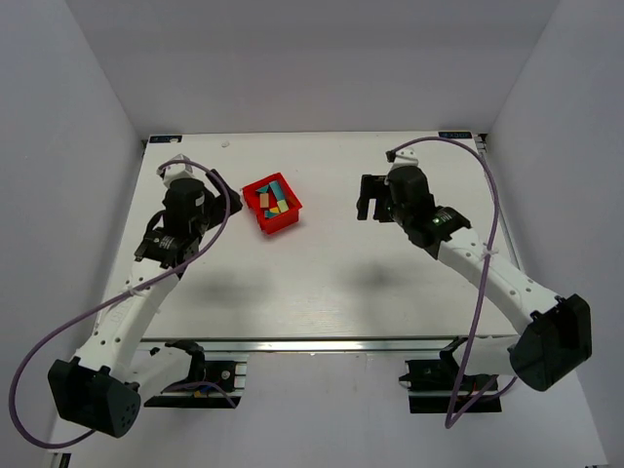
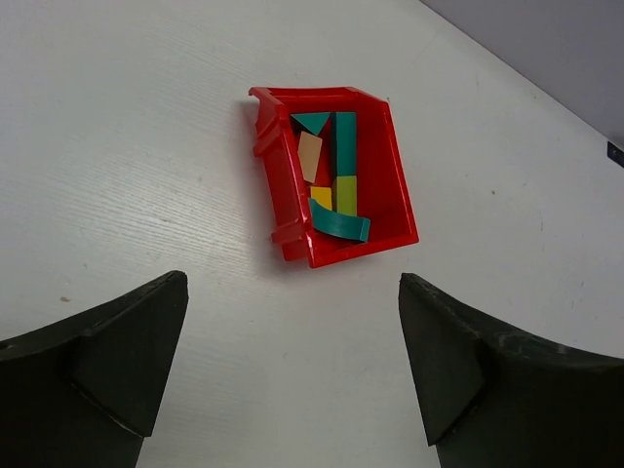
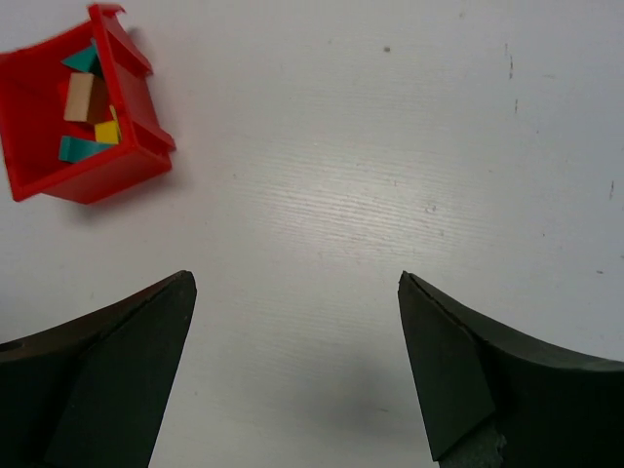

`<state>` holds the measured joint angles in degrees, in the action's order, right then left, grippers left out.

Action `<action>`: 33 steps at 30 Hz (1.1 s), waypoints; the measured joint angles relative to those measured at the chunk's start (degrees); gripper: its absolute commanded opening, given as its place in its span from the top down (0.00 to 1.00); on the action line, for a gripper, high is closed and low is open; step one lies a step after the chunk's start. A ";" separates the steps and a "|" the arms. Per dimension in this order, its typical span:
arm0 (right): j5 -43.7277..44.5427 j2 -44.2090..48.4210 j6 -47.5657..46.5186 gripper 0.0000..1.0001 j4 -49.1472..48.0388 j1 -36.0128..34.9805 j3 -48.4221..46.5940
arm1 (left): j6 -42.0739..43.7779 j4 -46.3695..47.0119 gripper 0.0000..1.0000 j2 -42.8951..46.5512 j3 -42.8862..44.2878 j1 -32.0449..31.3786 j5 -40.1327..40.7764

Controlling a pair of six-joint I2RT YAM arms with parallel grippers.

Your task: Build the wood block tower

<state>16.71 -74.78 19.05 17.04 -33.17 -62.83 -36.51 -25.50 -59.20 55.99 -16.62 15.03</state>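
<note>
A: Where do we log the wood blocks [image 2: 345,146]?
B: We see them lying loose inside the red bin [image 2: 398,185], teal, yellow and tan pieces, not stacked.
A: And the bin?
B: On the surface [image 1: 322,283], near the far edge, left of the middle.
A: Left hand [image 2: 292,292]?
B: We mark it spread wide and empty, by the far left corner, apart from the bin.
A: Right hand [image 3: 295,288]?
B: Same for us: fingers wide, gripping nothing, toward the far right corner, well apart from the bin.
</note>
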 measured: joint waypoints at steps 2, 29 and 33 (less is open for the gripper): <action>0.04 2.21 0.07 0.11 -1.29 0.00 0.98 | -0.13 0.02 0.02 -1.14 0.02 0.00 -0.26; 12.55 7.82 3.06 0.11 2.23 0.22 8.35 | -9.07 4.11 0.46 -40.92 11.56 -0.13 -3.45; 14.23 7.67 3.02 0.11 3.08 0.39 8.35 | -8.35 4.74 0.71 -45.13 13.70 -0.26 -3.13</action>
<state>30.94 -67.11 22.06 20.12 -32.77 -54.48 -44.86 -20.75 -104.33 69.69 -16.88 11.90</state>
